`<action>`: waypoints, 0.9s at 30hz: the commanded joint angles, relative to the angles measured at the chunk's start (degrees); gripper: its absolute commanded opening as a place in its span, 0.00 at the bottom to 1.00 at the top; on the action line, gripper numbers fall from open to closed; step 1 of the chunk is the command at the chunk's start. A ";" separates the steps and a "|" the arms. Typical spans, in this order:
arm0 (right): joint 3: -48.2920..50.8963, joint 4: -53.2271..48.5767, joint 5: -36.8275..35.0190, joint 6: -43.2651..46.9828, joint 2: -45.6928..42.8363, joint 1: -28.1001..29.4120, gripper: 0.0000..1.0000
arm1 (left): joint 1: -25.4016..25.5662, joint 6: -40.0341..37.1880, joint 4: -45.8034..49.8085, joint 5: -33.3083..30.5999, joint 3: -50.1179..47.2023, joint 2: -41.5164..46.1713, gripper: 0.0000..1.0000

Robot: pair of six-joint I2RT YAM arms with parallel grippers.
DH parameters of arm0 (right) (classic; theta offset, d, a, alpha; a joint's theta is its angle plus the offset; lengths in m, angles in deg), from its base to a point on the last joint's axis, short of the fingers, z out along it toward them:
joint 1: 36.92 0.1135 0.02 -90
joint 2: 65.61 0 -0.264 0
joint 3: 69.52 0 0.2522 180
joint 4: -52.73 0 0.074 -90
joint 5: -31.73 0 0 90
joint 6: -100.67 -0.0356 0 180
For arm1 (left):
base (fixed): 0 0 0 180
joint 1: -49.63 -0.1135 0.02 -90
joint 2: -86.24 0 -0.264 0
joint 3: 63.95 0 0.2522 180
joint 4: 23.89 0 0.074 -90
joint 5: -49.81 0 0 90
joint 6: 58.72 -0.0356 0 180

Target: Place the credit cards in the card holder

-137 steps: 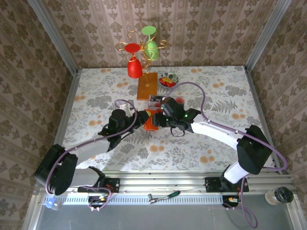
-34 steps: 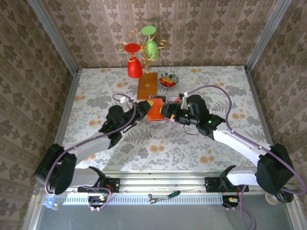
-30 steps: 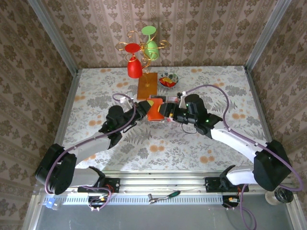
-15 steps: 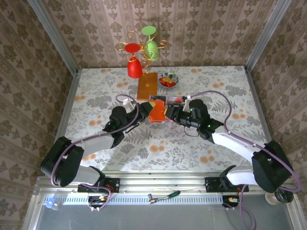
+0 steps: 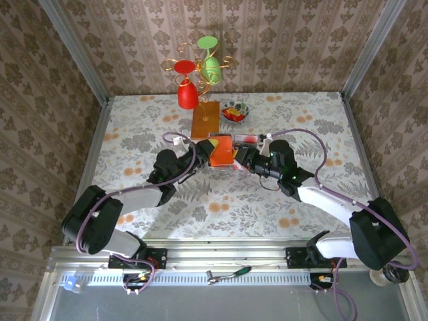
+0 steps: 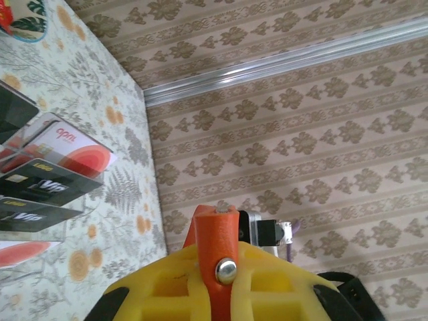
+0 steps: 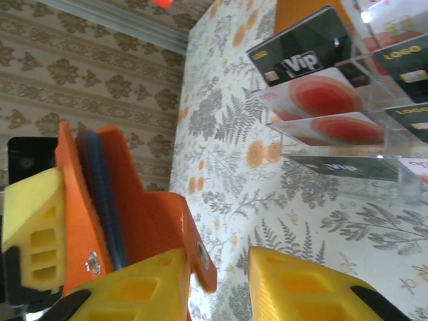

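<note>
A: What's new?
B: The right gripper (image 5: 242, 155) has moved up and a little to the right by the card holder (image 5: 221, 151) and narrowed; a gap remains, flap between its jaws, unpinched; the left gripper (image 5: 202, 148) clamps the opposite tab, mid-table (image 5: 301, 127).
A: Meaning?
B: Probably spreading it open; no card loaded yet.
A: Materials?
B: Floral cloth; clear rigid tray (image 7: 401, 180); holder soft orange, blue-lined; credit cards (image 7: 314, 93) thin, glossy, slotted in the tray; metal snap (image 7: 201, 254).

My left arm (image 5: 134, 197) and right arm (image 5: 329, 200) reach forward and inward, wrists nearly meeting. My left gripper (image 5: 202, 148) is clamped tight on the card holder (image 5: 221, 150). My right gripper (image 7: 217, 267) faces it, fingers parted with a clear gap.
</note>
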 commanded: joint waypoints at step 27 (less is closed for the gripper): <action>1.69 33.65 11.41 -23.24 7.68 -1.09 0.38 | 2.67 5.97 -12.48 -4.00 5.38 -3.94 0.00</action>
